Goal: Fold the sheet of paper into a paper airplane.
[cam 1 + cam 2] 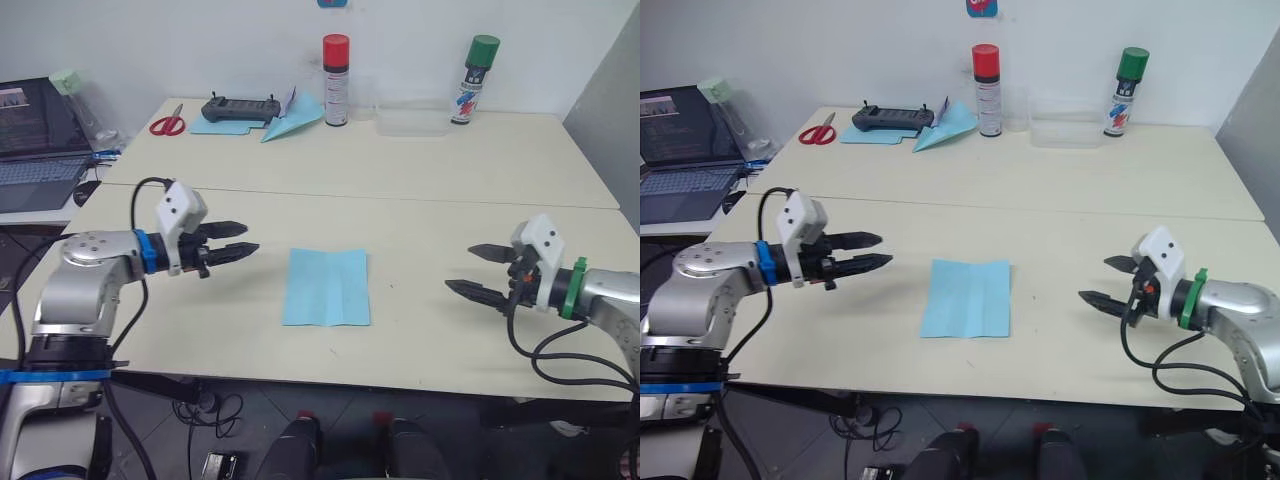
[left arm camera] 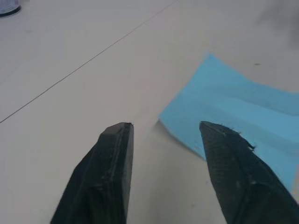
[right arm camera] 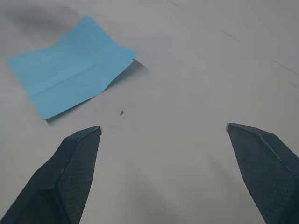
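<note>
**Blue sheet lies flat between two parted pincers**

Nearest the front edge of the pale, matte tabletop [image 1: 450, 340], the sheet of paper [image 1: 327, 287] lies flat: thin, light blue, roughly square, with faint lengthwise creases across it. One corner on its near side lifts slightly and casts a small shadow in the right wrist view.

The left pincer [image 1: 238, 241] hovers just off the sheet's left edge, its two black, tapering fingers pointing at the paper with a narrow gap between them; nothing is held. In the left wrist view the sheet's corner sits just beyond the finger tips, apart from them. The right pincer [image 1: 477, 270] hangs well apart from the sheet's right edge, its textured black fingers spread wide and empty, also aimed toward the paper.

A seam runs across the tabletop behind the sheet. At the far edge, from the left: red-handled scissors [image 1: 168, 123]; a black handheld controller [image 1: 240, 109] resting on a second flat blue sheet [image 1: 212, 126]; a small light blue paper dart [image 1: 295, 118] with a pointed nose; a spray can with a red cap [image 1: 335, 80]; a clear plastic box [image 1: 412, 120]; and a spray can with a green cap [image 1: 474, 80]. The cans' labels are too small to read. An open laptop [image 1: 38, 140] sits on a separate desk to the far left.
</note>
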Tool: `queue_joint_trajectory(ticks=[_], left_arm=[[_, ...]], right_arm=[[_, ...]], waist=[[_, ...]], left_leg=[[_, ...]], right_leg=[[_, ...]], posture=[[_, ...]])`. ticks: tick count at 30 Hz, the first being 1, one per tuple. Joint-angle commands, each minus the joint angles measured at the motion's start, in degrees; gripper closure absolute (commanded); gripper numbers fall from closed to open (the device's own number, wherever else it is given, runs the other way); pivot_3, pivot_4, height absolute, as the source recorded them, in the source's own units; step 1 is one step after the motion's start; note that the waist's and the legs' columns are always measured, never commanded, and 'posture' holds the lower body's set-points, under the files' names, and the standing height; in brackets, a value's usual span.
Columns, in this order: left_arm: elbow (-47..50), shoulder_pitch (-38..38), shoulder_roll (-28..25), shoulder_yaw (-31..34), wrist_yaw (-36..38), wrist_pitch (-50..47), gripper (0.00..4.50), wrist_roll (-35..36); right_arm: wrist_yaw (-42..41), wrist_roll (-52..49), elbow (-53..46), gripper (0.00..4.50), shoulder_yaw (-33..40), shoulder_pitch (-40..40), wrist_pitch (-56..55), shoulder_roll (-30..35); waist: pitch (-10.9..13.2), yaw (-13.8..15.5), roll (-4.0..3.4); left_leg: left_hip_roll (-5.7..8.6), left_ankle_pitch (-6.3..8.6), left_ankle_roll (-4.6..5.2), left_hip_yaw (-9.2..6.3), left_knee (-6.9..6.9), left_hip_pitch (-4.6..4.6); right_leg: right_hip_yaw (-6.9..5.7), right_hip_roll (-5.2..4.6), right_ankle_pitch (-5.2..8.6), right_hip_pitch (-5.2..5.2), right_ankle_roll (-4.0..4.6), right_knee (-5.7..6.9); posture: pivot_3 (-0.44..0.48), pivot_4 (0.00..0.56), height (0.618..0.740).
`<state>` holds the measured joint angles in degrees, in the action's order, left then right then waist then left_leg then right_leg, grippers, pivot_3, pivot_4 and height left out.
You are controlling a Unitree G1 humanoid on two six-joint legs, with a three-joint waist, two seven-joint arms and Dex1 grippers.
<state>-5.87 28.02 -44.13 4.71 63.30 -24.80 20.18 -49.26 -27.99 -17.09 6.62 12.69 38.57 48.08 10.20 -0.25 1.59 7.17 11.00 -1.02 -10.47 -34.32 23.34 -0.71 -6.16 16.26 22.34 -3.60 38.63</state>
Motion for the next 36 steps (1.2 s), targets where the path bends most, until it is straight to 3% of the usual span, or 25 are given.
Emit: queue_joint_trajectory(ticks=[1,5,14,19,23,26,29,32,33,36], left_arm=[[3.58,-1.48,3.78,-2.85,-3.91,0.42,3.34,-1.33],[3.73,-4.12,7.18,-5.58,-6.43,1.20,4.47,-3.04],[-3.79,-5.81,12.63,-13.06,-10.14,2.75,4.47,-9.29],[-8.41,-5.37,11.04,-17.93,-9.82,5.00,4.47,-15.50],[-10.87,-4.97,10.99,-17.85,-9.77,6.49,4.50,-16.19],[-11.51,-4.83,11.27,-17.71,-9.64,7.38,4.50,-16.24],[-12.72,-4.04,12.03,-16.98,-10.29,8.07,4.50,-16.17],[-13.29,-3.77,12.40,-16.82,-10.30,9.19,4.50,-16.21],[-13.46,-3.68,12.52,-16.78,-10.28,9.34,4.50,-16.17],[-14.25,-3.42,12.91,-16.56,-10.68,9.73,4.50,-16.26]], right_arm=[[1.59,2.22,0.02,0.00,-2.70,2.13,-2.19,-2.21],[3.12,4.42,1.52,0.00,-5.08,3.80,-3.45,-4.97],[4.50,8.63,5.02,0.00,-9.33,5.96,-5.47,-8.66],[6.05,12.80,9.33,0.00,-12.33,7.75,-7.53,-11.20],[6.89,15.26,11.52,0.92,-13.38,8.70,-9.66,-12.77],[6.87,17.05,12.70,2.03,-14.89,8.83,-10.96,-13.65],[7.07,27.85,18.74,3.07,-24.04,9.63,-21.25,-13.16],[8.00,30.69,22.79,4.23,-26.03,10.89,-26.14,-15.56],[7.70,29.88,22.84,4.47,-25.76,11.25,-25.64,-16.91],[5.81,30.64,23.27,4.47,-27.37,11.84,-26.13,-19.30]], waist=[[0.00,-0.02,0.00],[0.00,-0.13,0.00],[0.00,0.12,0.00],[-0.23,0.15,-0.31],[-0.53,0.15,-0.59],[-0.62,0.12,-0.65],[-0.97,0.09,-0.74],[-1.20,0.08,-0.78],[-1.23,0.09,-0.74],[-1.29,0.09,-0.76]], left_leg=[[0.00,0.00,0.00,0.03,-0.01,-0.02],[0.00,0.00,-0.01,0.04,-0.05,-0.01],[0.04,0.00,0.00,0.00,-0.17,0.00],[0.10,0.00,0.00,0.01,-0.30,-0.02],[0.14,0.00,0.01,0.03,-0.32,-0.12],[0.10,0.01,0.02,0.01,-0.31,-0.27],[0.07,0.01,0.02,0.02,-0.25,-0.43],[0.07,0.01,0.02,0.01,-0.24,-0.53],[0.07,0.01,0.02,-0.02,-0.24,-0.59],[0.03,0.01,0.03,-0.13,-0.23,-0.65]], right_leg=[[0.02,0.00,0.00,-0.01,0.00,0.00],[0.04,0.00,-0.02,0.01,0.00,0.02],[0.01,0.01,-0.02,-0.03,-0.01,0.04],[0.01,0.00,-0.05,-0.09,-0.05,0.10],[0.04,0.00,-0.02,-0.17,-0.20,0.11],[0.05,0.00,0.07,-0.26,-0.35,0.19],[0.04,0.02,0.10,-0.33,-0.37,0.22],[0.03,0.04,0.10,-0.40,-0.38,0.25],[0.03,0.04,0.10,-0.50,-0.38,0.25],[0.02,0.09,0.09,-0.58,-0.37,0.26]], posture=[[0.000,0.150,0.740],[0.000,0.150,0.740],[0.000,0.150,0.740],[0.000,0.150,0.740],[0.000,0.150,0.740],[0.000,0.150,0.740],[0.000,0.150,0.740],[0.000,0.150,0.740],[0.000,0.150,0.740],[0.000,0.150,0.740]])
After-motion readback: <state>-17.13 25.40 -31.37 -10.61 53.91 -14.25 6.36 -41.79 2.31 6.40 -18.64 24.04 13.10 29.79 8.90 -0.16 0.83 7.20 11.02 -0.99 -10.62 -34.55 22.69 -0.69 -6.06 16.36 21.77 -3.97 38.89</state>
